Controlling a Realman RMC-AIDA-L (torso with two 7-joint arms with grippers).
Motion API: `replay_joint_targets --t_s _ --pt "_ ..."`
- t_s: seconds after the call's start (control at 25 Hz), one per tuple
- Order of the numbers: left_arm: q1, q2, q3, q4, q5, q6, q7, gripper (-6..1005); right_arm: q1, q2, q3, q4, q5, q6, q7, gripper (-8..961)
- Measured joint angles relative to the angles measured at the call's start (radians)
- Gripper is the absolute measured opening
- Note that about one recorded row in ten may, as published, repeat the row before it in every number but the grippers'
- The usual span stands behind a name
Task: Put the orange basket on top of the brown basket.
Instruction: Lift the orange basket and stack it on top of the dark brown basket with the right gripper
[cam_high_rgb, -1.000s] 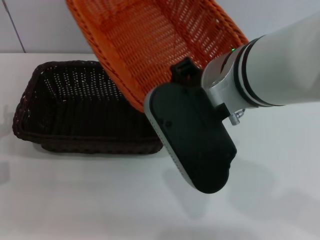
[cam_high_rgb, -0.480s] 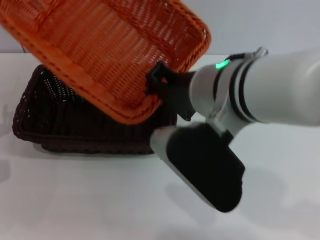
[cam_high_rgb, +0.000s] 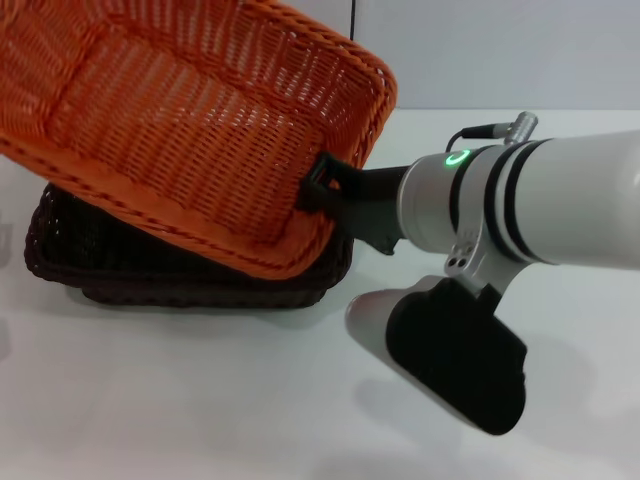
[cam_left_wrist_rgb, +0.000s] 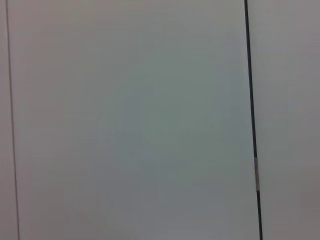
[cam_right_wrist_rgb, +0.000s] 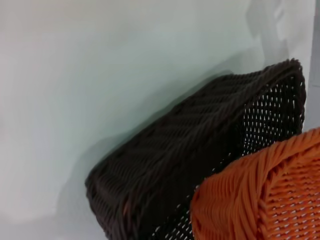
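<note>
The right gripper (cam_high_rgb: 322, 183) is clamped on the right-hand rim of the orange basket (cam_high_rgb: 190, 130), with one dark finger (cam_high_rgb: 318, 172) hooked over the braided edge into the inside. The orange basket is held tilted, its open side turned toward the front of the white worktop (cam_high_rgb: 200, 400), and it sits over the brown basket (cam_high_rgb: 180, 285), covering most of it. The lower long rim of the orange basket lies close against the brown basket's top (whether the two actually touch cannot be told).

The brown basket rests flat on the worktop toward the left edge, near the back. In the right wrist view its dark woven side wall (cam_right_wrist_rgb: 175, 170) shows on the pale surface with a corner of the orange basket (cam_right_wrist_rgb: 260, 195) just beside it.

The left gripper is out of sight; its wrist view shows only a plain pale panel (cam_left_wrist_rgb: 130, 120).
</note>
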Motion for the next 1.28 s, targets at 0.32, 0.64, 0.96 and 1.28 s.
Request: replay_joint_targets --t_s 0.32,0.64,0.96,1.28 --pt "-0.005 -0.003 0.0 0.001 -0.01 -0.002 0.0 716 0.041 -0.076 0.011 0.022 0.056 0.037 -0.044 146" --pt "-0.005 -0.004 0.001 0.008 -0.035 -0.004 0.001 716 0.072 -0.125 -0.002 0.067 0.154 0.027 -0.097 147" --pt "-0.007 -0.003 0.0 0.012 -0.044 0.0 0.002 716 0.101 -0.16 -0.014 0.104 0.192 0.058 -0.099 147" --pt "-0.033 -0.003 0.0 0.026 -0.046 -0.027 0.001 716 0.109 -0.176 -0.034 0.112 0.182 0.1 -0.017 232"
